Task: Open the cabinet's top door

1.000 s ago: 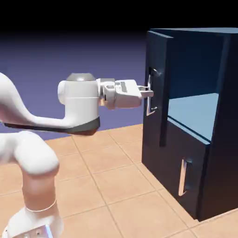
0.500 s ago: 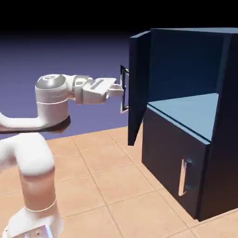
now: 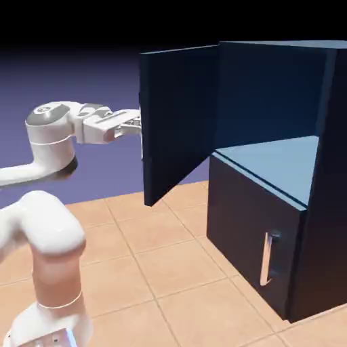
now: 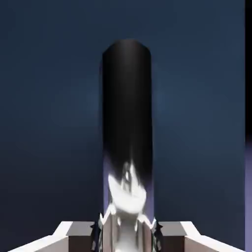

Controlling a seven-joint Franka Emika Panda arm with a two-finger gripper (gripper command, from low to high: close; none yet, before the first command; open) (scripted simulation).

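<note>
The dark navy cabinet (image 3: 325, 169) stands at the exterior view's right. Its top door (image 3: 179, 118) is swung far out to the left, inner face showing, and the upper compartment with its pale blue shelf (image 3: 284, 162) lies open. My gripper (image 3: 135, 125) reaches from the left to the door's outer edge and is shut on the door's handle, which the panel mostly hides there. In the hand view the handle (image 4: 127, 123) runs as a dark glossy bar up from between my gripper (image 4: 127, 232) fingers, with the navy door panel (image 4: 49, 123) filling the picture behind it.
The shorter lower door (image 3: 251, 237) is closed, its small silver handle (image 3: 269, 259) upright. The tan tiled tabletop (image 3: 162, 257) spreads in front of the cabinet. My arm's white base and elbow (image 3: 47, 257) fill the lower left.
The top door has swung from about half open to wide open toward the left. My hand moved left and back with the handle, keeping its grip.
</note>
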